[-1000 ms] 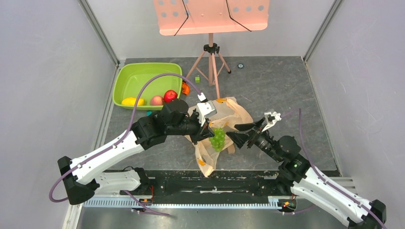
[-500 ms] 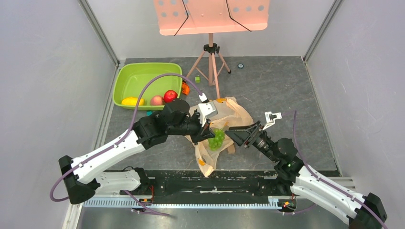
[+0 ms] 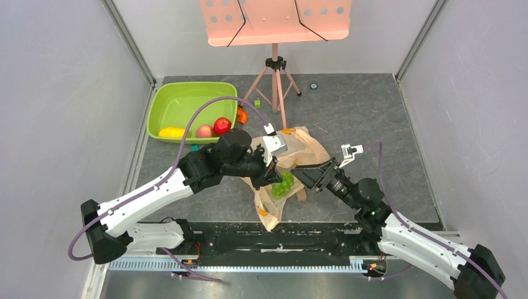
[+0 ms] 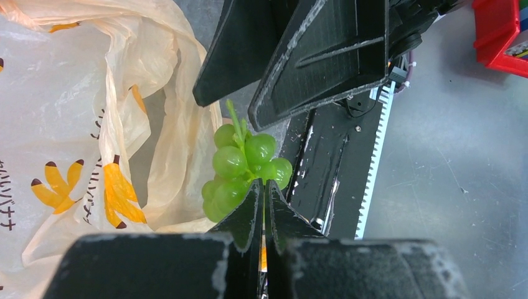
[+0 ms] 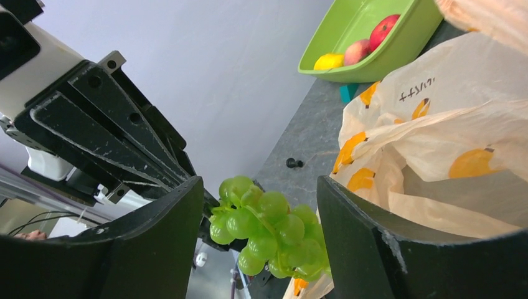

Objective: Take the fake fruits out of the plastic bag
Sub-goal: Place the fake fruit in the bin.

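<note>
The left gripper (image 4: 262,208) is pinched tight on the lower edge of the green plastic grape bunch (image 4: 240,165). The bunch sticks out from its tips, just beside the crinkly translucent peach plastic bag (image 4: 62,93) that lies on the grey table (image 3: 361,118). The right gripper (image 5: 258,187) stands spread, one jaw on either side of the bunch. Well apart, the lime green rectangular tub (image 3: 180,103) holds the glossy red apple (image 3: 221,125), the pinkish peach (image 3: 203,131) and the oblong yellow fruit (image 3: 173,132).
</note>
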Available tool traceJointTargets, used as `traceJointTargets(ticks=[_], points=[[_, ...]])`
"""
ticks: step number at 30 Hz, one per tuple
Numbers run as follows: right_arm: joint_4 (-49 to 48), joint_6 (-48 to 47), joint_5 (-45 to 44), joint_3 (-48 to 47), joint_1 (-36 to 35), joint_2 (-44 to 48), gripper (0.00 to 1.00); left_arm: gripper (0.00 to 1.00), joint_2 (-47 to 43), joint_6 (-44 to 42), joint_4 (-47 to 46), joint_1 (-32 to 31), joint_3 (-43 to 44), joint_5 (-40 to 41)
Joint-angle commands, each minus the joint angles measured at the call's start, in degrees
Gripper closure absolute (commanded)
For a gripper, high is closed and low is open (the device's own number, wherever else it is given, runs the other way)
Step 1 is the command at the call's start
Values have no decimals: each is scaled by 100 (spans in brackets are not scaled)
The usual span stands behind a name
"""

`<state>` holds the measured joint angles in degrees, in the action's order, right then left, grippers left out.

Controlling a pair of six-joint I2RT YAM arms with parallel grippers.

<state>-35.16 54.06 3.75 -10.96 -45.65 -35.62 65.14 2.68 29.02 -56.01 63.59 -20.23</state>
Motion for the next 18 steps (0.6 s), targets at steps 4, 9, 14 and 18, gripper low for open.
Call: traceJointTargets(ticks=[4, 9, 14, 18], points=[[-332, 17, 120, -165, -54, -121, 40, 98, 20, -131, -282, -14, 39, -269], [-371, -31, 120, -191, -53, -130, 43, 98, 49, -128, -280, -11, 39, -362], [-368, -52, 162, -245, -56, -180, 48, 98, 99, -128, -276, -13, 39, -429], [-369, -34, 225, -260, -55, -211, 55, 98, 108, -135, -276, -13, 48, -412]])
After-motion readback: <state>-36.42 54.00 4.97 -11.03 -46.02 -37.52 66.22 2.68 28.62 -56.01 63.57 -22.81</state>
